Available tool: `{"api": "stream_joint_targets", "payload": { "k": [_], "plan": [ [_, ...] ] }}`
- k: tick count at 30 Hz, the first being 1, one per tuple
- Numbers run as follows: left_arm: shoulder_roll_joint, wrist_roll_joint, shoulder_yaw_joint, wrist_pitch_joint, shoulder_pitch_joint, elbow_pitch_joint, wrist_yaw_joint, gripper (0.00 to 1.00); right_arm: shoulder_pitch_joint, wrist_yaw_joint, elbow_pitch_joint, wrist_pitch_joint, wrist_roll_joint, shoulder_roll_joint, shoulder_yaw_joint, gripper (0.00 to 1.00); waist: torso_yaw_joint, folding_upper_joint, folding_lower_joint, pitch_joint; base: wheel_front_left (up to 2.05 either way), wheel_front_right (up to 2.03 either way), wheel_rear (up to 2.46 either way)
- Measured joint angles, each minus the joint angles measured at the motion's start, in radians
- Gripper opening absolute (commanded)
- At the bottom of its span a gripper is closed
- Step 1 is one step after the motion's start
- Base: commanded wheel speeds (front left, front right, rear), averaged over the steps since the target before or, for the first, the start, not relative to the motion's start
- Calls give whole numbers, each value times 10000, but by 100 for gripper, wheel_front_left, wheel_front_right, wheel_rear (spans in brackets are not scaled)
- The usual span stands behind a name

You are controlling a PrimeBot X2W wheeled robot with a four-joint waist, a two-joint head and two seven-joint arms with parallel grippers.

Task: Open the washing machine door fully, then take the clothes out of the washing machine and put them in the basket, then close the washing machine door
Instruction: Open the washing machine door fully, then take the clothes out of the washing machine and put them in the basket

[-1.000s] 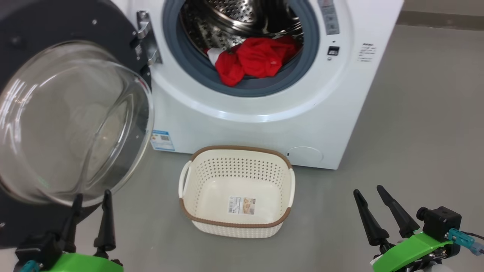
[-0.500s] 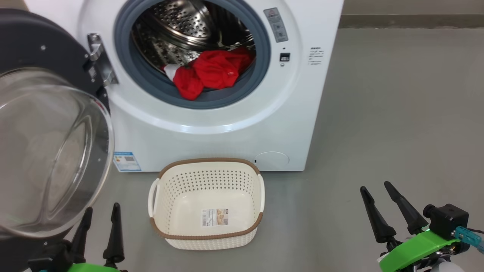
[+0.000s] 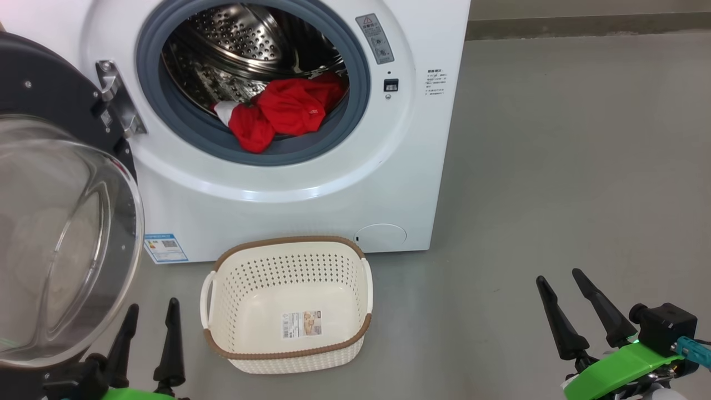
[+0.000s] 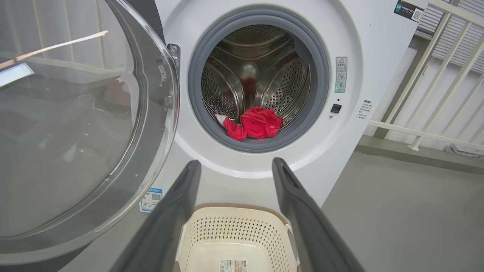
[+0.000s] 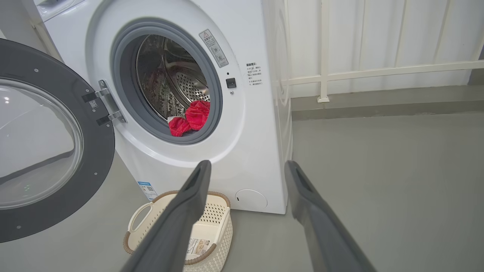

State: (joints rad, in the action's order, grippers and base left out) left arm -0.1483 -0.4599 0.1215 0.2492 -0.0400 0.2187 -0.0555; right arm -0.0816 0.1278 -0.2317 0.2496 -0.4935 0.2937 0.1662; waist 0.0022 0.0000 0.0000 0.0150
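my left claw (image 3: 153,304) sits at 7 o'clock in my head view. its two dark fingers are spread wide and there is nothing between them. my right claw (image 3: 557,275) sits at 5 o'clock. it is spread wide too and holds nothing. both hang over the grey floor (image 3: 555,166).

the washing machine (image 3: 266,205) is big and white and stands at 11 o'clock from me. the washing machine door (image 3: 61,222) is swung open at 9 o'clock — a round black ring with a clear glass bowl that bulges out. it hangs on a shiny hinge (image 3: 116,100) on the machine's left side. my left claw is near the door's low edge, but apart from it.

the clothes (image 3: 278,111) are red with a bit of white. they lie bunched up at the bottom front of the shiny drum (image 3: 233,44), at 6 o'clock in the round hole. one red bit lies over the grey rubber ring (image 3: 149,83).

the basket (image 3: 289,241) stands upright on the floor just in front of the machine, at 6 o'clock from the round hole. it is between my two claws — nearer the left one. a paper label (image 3: 303,324) lies flat on its bottom. a small blue label (image 3: 165,248) sits on the machine's low left corner, at 10 o'clock from the basket.
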Motion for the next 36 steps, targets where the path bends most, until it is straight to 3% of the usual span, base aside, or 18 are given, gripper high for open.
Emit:
{"api": "stream_joint_targets", "payload": {
  "k": [36],
  "plan": [
    [403, 913, -393, 2, -2, 86, -385, 100, -1, 0, 54, 0, 0, -65, -98, 100, 86, 0, 0, -6, 0, 0, 0]
  ]
}}
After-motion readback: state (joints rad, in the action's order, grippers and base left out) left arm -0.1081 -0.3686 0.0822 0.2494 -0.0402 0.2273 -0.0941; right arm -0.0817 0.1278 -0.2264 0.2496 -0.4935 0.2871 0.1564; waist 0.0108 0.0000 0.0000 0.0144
